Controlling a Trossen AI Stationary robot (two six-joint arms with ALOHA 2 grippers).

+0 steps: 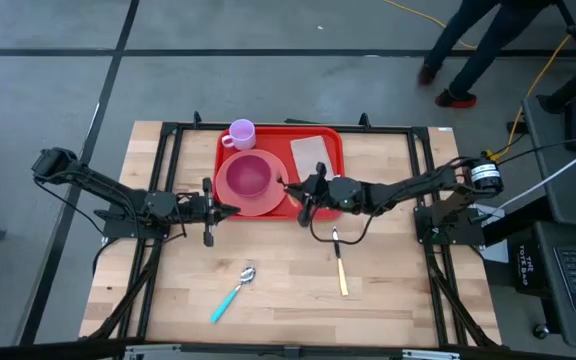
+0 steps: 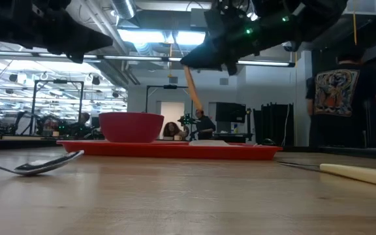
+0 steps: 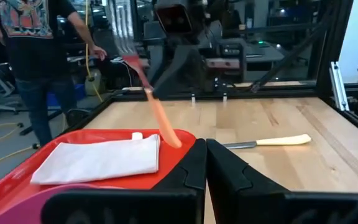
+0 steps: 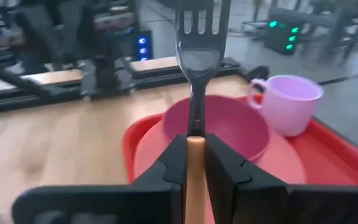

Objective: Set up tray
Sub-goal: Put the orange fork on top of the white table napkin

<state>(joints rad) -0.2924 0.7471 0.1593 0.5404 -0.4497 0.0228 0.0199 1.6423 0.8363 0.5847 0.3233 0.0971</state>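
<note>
The red tray (image 1: 330, 160) lies at the table's far middle. On it rest a pink plate (image 1: 268, 203) with a pink bowl (image 1: 248, 176), a lilac mug (image 1: 241, 133) and a white napkin (image 1: 310, 152). My right gripper (image 1: 304, 192) hangs over the tray's near edge, shut on an orange-handled fork (image 4: 199, 37). My left gripper (image 1: 226, 208) is shut and hovers beside the plate's near left edge, touching nothing that I can see. A teal-handled spoon (image 1: 233, 292) and a yellow-handled knife (image 1: 340, 265) lie flat on the wood nearer to me. My right gripper pinches the fork between its two fingers (image 4: 225, 168) at the top of the orange handle (image 4: 194, 144), just below the dark metal neck. It comes roughly level from the table's right. The fork stands steeply, tines (image 3: 120, 31) up, and the handle's free end (image 2: 200, 108) hangs clear above the tray.
Black frame rails (image 1: 168, 200) run along the table's left, right and far sides. Open wood lies between spoon and knife (image 2: 358, 173). People stand in the room beyond the table (image 2: 335, 98), and one walks past the far right corner (image 1: 458, 50).
</note>
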